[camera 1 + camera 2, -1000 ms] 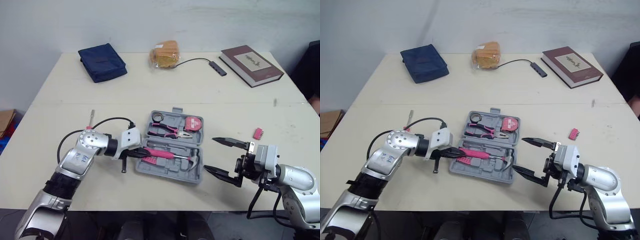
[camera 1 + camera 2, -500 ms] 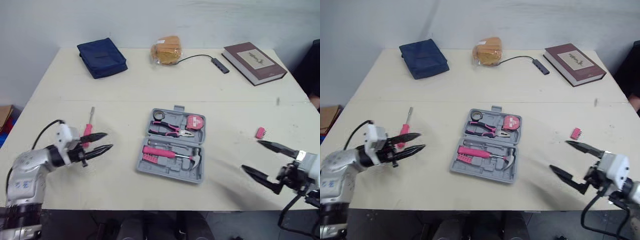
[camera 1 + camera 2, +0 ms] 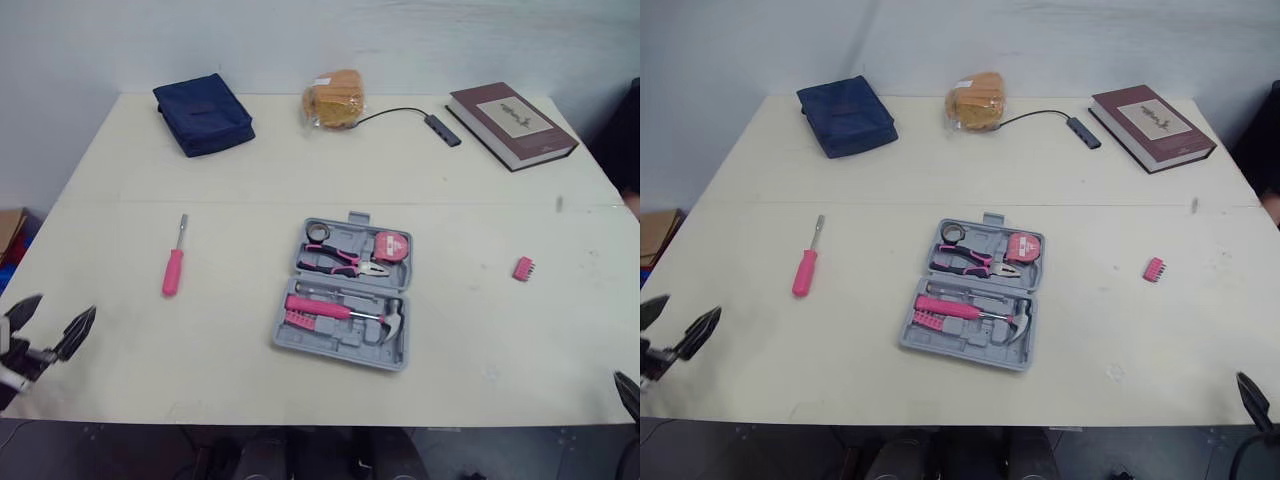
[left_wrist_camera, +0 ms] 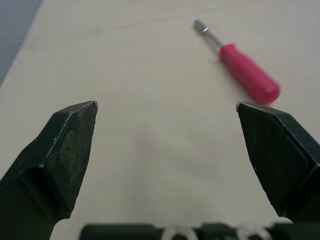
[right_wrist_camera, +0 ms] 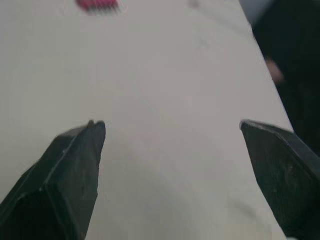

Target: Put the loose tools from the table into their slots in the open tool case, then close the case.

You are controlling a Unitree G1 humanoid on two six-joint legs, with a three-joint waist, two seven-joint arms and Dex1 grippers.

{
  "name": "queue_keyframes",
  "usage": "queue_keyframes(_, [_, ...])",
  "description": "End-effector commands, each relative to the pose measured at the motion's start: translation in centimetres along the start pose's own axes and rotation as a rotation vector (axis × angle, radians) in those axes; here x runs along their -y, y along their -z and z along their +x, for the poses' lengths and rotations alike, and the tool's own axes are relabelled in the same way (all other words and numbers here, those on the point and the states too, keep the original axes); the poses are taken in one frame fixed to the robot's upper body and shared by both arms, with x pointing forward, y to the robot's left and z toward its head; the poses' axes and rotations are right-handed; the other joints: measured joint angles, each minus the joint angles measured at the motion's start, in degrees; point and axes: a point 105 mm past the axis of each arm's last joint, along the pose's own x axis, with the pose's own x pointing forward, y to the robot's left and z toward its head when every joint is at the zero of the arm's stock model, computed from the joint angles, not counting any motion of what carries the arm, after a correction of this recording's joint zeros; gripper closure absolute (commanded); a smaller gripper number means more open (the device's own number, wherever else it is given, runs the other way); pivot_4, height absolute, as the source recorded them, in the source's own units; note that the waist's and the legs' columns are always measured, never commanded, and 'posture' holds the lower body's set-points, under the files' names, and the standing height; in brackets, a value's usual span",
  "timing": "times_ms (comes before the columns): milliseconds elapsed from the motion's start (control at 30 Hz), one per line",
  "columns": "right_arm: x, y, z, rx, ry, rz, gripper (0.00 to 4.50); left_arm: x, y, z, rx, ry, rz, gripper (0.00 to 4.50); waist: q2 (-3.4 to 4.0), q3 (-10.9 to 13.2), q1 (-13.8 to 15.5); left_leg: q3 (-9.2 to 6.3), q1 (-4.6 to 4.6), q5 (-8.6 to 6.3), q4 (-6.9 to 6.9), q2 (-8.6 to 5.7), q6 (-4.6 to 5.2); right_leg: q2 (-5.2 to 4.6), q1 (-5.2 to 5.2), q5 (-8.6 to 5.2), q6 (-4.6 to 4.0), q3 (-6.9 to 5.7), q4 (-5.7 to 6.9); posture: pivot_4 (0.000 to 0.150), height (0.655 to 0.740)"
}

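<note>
The grey tool case (image 3: 290, 335) lies open at the table's middle. In it are a pink-handled hammer (image 3: 340, 311), pliers (image 3: 342, 262) and a pink tape measure (image 3: 390, 246). A pink screwdriver (image 3: 174, 268) lies loose on the table to the case's left. A small pink bit holder (image 3: 523, 268) lies to its right. My left gripper (image 3: 58, 310) hangs open and empty at the table's near left edge, with the screwdriver (image 4: 245, 75) ahead of its fingers. My right gripper (image 5: 172, 124) is open and empty off the near right corner, one fingertip (image 3: 1250, 390) showing.
At the back of the table lie a navy pouch (image 3: 203, 113), a bagged bun (image 3: 334, 100), a dark red book (image 3: 512, 110) and a small hub on a black cable (image 3: 440, 128).
My left gripper has opened, left the hammer in the case and drawn back to the near left edge. My right gripper, still open, has pulled away to the near right corner.
</note>
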Motion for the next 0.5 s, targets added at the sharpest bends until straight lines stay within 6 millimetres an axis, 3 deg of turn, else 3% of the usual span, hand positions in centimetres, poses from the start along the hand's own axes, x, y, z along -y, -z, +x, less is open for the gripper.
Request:
queue_keyframes(33, [1.0, -0.8, 0.7, 0.017, 0.089, -0.031, 0.0, 0.2, -0.3, -0.1, 0.021, 0.001, 0.022, 0.02, -0.02, 0.0, -0.18, 0.01, 0.05, 0.02, 0.01, 0.0, 0.01, 0.0, 0.03, 0.01, 0.0, 0.03, 0.01, 0.15, 0.74])
queue_keyframes(133, [1.0, -0.4, 1.8, -0.015, 0.14, 0.01, 0.0, 0.5, -0.3, 0.6, 0.035, 0.016, 0.018, 0.02, -0.03, -0.04, -0.24, 0.01, 0.11, 0.14, 0.02, 0.09, -0.11, 0.05, 0.06, 0.13, -0.27, 0.08, -0.02, 0.15, 0.74])
queue_keyframes(267, [-1.7, -2.4, 4.2, 0.071, 0.081, 0.068, 0.0, 2.5, -1.5, 2.6, 0.105, 0.093, -0.006, 0.02, 0.1, -0.11, -0.09, -0.01, 0.1, 0.21, 0.0, 0.23, -0.23, 0.15, -0.03, 0.11, -0.36, 0.05, 0.1, 0.15, 0.74])
queue_keyframes(400, [-3.2, -4.5, 5.6, 0.15, 0.057, 0.104, 0.0, 4.6, -3.2, 4.3, 0.163, 0.175, -0.007, 0.02, 0.17, -0.11, 0.06, 0.0, 0.05, 0.23, -0.01, 0.24, -0.27, 0.17, -0.12, 0.1, -0.37, 0.02, 0.26, 0.15, 0.74])
queue_keyframes(500, [-5.5, -6.4, 7.9, 0.205, 0.027, 0.203, 0.0, 9.2, -5.7, 6.5, 0.218, 0.407, 0.028, 0.02, 0.09, -0.11, 0.13, -0.02, 0.0, 0.35, 0.01, 0.23, -0.43, 0.19, -0.13, 0.11, -0.35, -0.04, 0.27, 0.15, 0.74])
